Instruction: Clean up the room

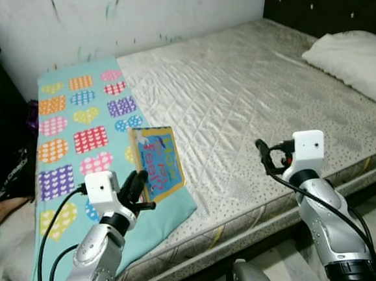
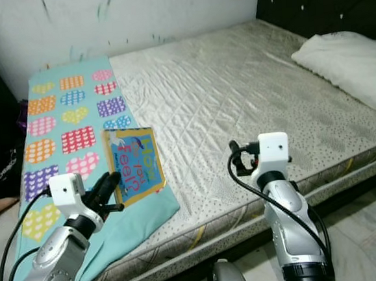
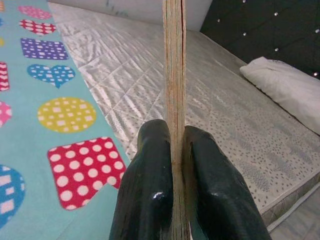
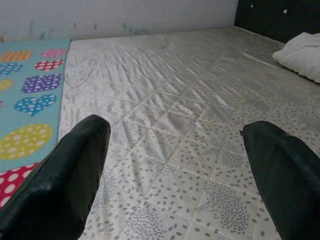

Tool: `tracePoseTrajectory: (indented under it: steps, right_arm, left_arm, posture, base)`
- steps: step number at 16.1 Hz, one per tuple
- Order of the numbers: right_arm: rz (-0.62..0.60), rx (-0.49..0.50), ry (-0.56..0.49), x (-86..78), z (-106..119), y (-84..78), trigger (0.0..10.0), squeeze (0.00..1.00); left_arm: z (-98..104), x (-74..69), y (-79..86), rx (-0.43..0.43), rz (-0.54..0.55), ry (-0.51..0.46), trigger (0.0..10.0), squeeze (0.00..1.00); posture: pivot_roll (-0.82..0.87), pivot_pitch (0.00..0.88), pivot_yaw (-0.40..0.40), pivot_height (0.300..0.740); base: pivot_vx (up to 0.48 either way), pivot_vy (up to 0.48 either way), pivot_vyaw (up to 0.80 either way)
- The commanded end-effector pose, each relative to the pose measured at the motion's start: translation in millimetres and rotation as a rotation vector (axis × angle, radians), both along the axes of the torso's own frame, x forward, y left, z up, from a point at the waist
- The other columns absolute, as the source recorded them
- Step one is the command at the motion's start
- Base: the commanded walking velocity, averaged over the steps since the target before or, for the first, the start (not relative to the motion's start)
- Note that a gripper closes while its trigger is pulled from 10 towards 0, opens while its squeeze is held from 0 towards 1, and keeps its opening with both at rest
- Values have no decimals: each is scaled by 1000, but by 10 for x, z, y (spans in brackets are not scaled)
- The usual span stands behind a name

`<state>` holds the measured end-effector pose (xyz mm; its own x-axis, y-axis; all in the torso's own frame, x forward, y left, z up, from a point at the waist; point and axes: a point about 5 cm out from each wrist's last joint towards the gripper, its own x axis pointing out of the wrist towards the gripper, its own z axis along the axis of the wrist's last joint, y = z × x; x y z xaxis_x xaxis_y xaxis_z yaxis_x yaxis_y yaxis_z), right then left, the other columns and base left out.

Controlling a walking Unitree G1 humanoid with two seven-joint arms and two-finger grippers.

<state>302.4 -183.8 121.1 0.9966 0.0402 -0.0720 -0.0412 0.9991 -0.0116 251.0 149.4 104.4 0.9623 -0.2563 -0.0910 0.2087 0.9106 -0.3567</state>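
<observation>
Left fingers [image 3: 150, 200] pinch book [image 1: 157, 162] edge above mattress [image 1: 249, 90].

Quilted bed [image 1: 250, 96] with heart-patterned teal mat [image 1: 76, 130] and white pillow [image 1: 354, 59].

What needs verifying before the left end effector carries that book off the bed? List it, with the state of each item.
1. Grip on the book: ok. The left end effector has both fingers pressed against its edge.
2. Book clear of the heart-patterned blanket: ok; it is held up above it.
3. Right end effector out of the way: ok, open over bare mattress, apart from the book.
4. Pillow clear of the path: ok, far at the head end.
5. Person's foot on the floor at the robot's left: not ok, close to that side.
</observation>
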Motion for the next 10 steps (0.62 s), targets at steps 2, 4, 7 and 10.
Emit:
tracePoseTrajectory:
  steps: [2,4,7,10]
  right_arm:
    - [23,10,-45,39,113,29,10000,0]
    - [31,15,-53,61,143,31,10000,0]
    - [28,19,-59,74,157,18,10000,0]
    - [29,27,-59,90,158,29,10000,0]
  left_arm:
    - [75,49,-8,0,13,-43,10000,0]
    - [70,67,-9,-7,24,-42,10000,0]
    - [59,63,-4,-4,25,-43,10000,0]
    - [59,67,8,-1,34,-44,10000,0]
  posture:
    - [-162,0,46,655]
    - [-162,0,46,655]
    - [-173,0,45,655]
    - [-169,0,43,655]
  base:
    - [0,0,-203]
    - [0,0,-675]
    - [0,0,-652]
    - [0,0,-646]
